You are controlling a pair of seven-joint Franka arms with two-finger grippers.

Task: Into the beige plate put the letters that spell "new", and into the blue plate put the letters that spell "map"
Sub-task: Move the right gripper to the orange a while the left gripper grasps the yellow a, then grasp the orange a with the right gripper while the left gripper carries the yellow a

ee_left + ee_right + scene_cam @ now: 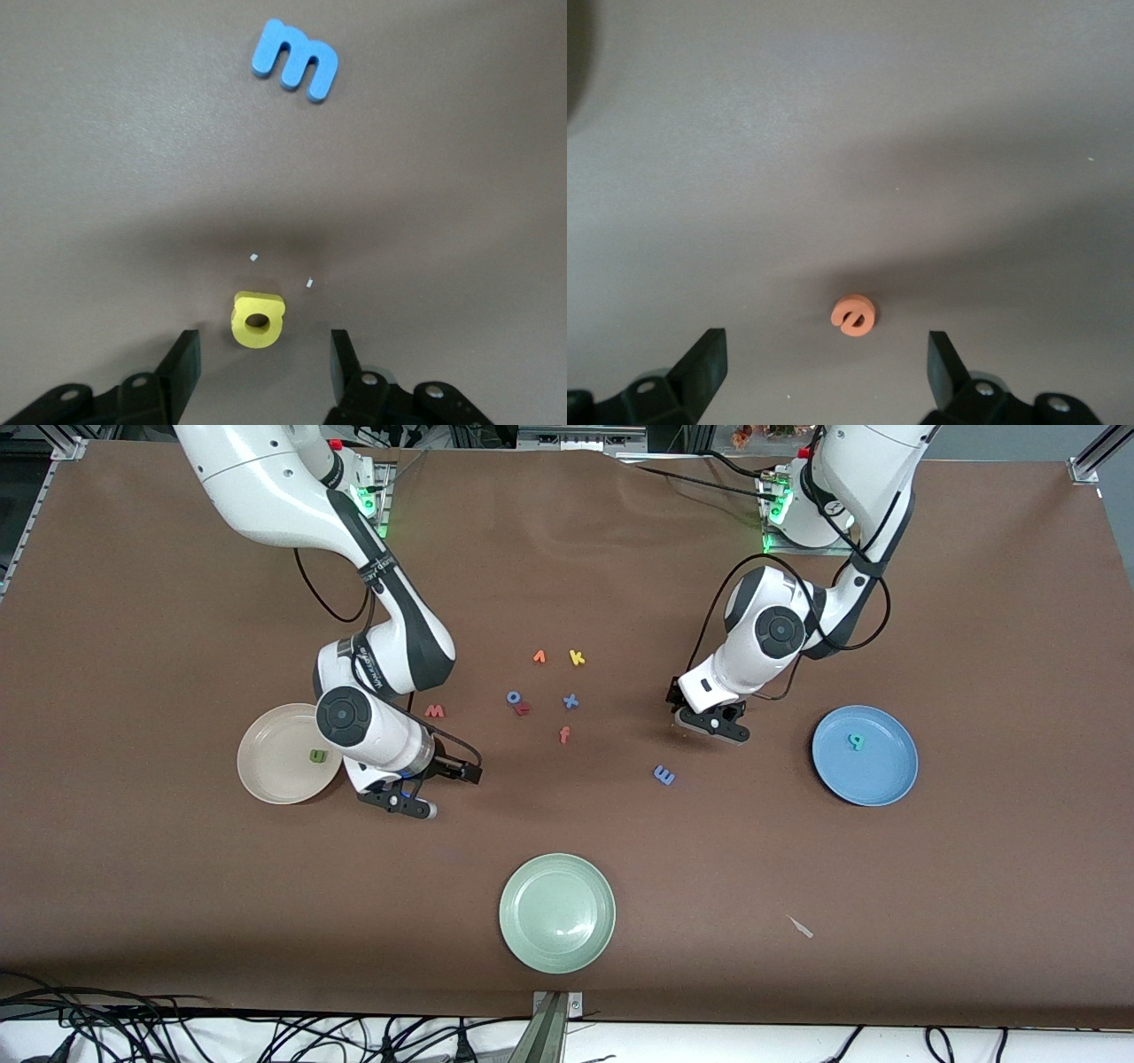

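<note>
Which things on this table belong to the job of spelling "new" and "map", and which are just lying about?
Belong to the job: beige plate, green n, orange e, red w, blue plate, teal p, blue m, yellow a.

Just lying about: pale green plate, yellow k, blue x, orange f, red r.

Matt brown counter (974,602); soft, matt foam yellow a (257,320) and orange e (853,315); smooth, faintly glossy pale green plate (557,912); glossy white plastic arm shells.
</note>
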